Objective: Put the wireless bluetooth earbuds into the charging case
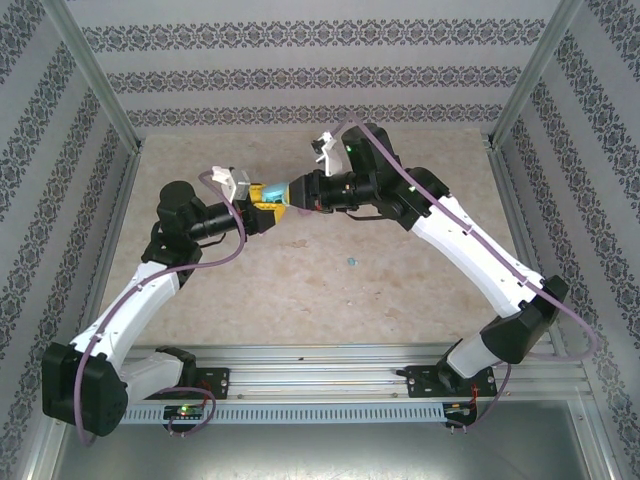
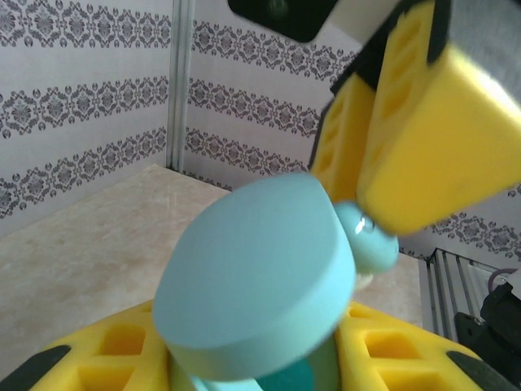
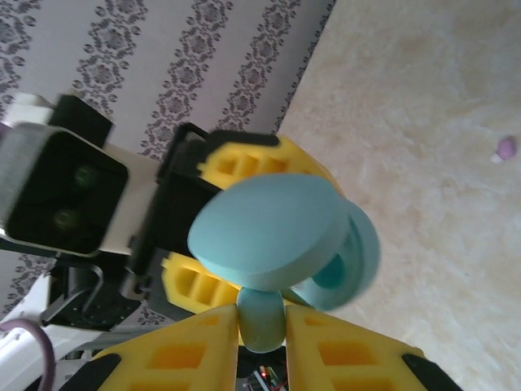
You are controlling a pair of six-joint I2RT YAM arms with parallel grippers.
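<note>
The cyan charging case (image 1: 272, 190) is held in mid-air above the middle of the table, my left gripper (image 1: 262, 198) shut on its base. In the left wrist view the case's raised lid (image 2: 260, 277) stands between my left gripper's (image 2: 260, 371) yellow fingers. My right gripper (image 1: 291, 192) meets it from the right, shut on a cyan earbud (image 3: 260, 318). The right wrist view has that earbud pinched in my right gripper (image 3: 262, 342), just under the lid (image 3: 273, 228) and beside the open base (image 3: 358, 252). In the left wrist view the earbud (image 2: 370, 240) touches the lid's right edge.
A tiny pale pink-purple earbud (image 3: 506, 147) lies loose on the beige table (image 3: 423, 98); a small bit (image 1: 350, 262) lies on the table in front of the grippers. Patterned walls and metal posts (image 1: 100, 90) enclose the table on three sides.
</note>
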